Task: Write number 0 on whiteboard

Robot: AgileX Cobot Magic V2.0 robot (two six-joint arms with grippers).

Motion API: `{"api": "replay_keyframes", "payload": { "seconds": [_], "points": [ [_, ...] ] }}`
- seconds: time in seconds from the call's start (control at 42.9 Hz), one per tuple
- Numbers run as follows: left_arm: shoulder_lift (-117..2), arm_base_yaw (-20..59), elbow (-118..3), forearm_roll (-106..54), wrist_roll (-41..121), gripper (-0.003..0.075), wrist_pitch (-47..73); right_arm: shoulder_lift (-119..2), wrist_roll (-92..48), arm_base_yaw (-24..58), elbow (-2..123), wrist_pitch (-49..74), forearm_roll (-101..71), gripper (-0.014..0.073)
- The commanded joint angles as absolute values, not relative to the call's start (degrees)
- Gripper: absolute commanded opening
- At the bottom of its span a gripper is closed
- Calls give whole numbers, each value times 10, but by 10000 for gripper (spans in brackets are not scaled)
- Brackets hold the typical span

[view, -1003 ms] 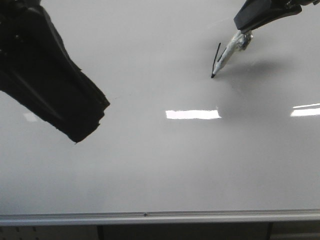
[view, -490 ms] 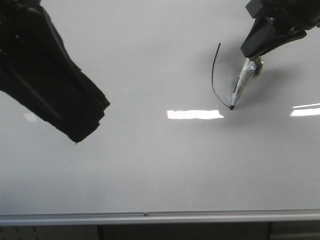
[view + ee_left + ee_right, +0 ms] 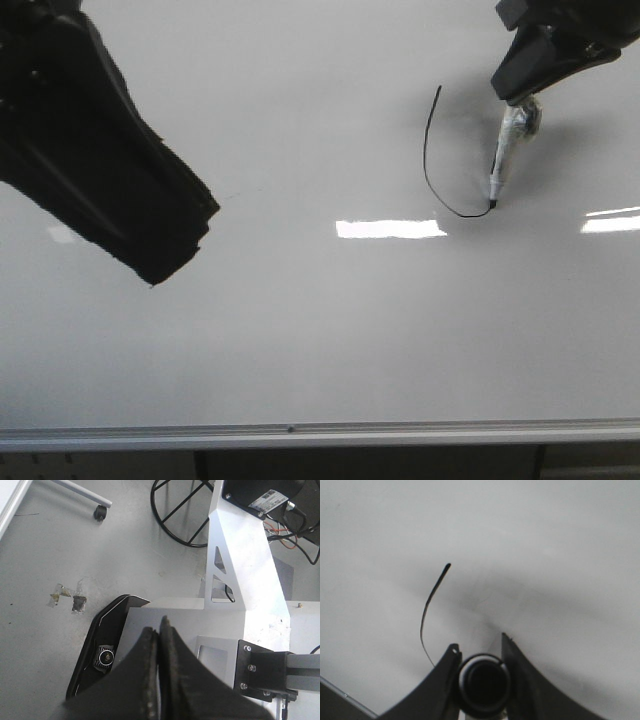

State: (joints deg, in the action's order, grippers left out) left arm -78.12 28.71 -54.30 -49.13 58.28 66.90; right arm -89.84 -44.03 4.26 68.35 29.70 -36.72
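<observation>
**Desk:** Marker [image 3: 507, 152] on the board, is it?

**Photographer:** Yes. Its black tip touches the whiteboard [image 3: 300, 340] at the lower right end of the stroke, in the upper right part of the board as the front camera sees it. The marker leans, its pale wrapped body rising up and to the right into the right gripper [image 3: 527, 100], whose dark fingers are clamped on its upper end.

**Desk:** And the number 0 [image 3: 432, 175]?

**Photographer:** Only part of it: a thin black curve that starts high, runs down the left side and sweeps right along the bottom to the tip. The right side is not drawn (the oval stands open). A bright rectangular reflection [image 3: 391, 229] lies just below the curve, another at the right edge.

**Desk:** The wrist camera agrees?

**Photographer:** It looks down the marker's round dark end [image 3: 484, 682], held between the two fingers [image 3: 442, 680], with the stroke [image 3: 431, 611] on the white surface beside it.

**Desk:** The other arm?

**Photographer:** The left gripper [image 3: 165, 255] hangs dark over the left of the board, well apart from the writing. Its own camera shows the fingertips [image 3: 150, 645] pressed together, nothing between them, above a grey floor [image 3: 60, 545] and a pale metal frame [image 3: 240, 565]. The board's grey rim [image 3: 320, 434] runs along the near edge.
</observation>
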Motion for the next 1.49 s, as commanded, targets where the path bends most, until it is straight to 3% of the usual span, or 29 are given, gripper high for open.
{"api": "replay_keyframes", "payload": {
  "seconds": [0.0, 0.98, 1.47],
  "points": [
    [-764, 290, -561, -527, 583, -20, 674, -868, -444, 39, 706, 249, -373, -57],
    [-764, 290, -561, -527, 583, -20, 674, -875, -443, 43, 816, 205, -399, -57],
    [-764, 290, -561, -527, 583, -20, 674, -922, -443, 104, 860, 251, -434, -58]
  ]
}}
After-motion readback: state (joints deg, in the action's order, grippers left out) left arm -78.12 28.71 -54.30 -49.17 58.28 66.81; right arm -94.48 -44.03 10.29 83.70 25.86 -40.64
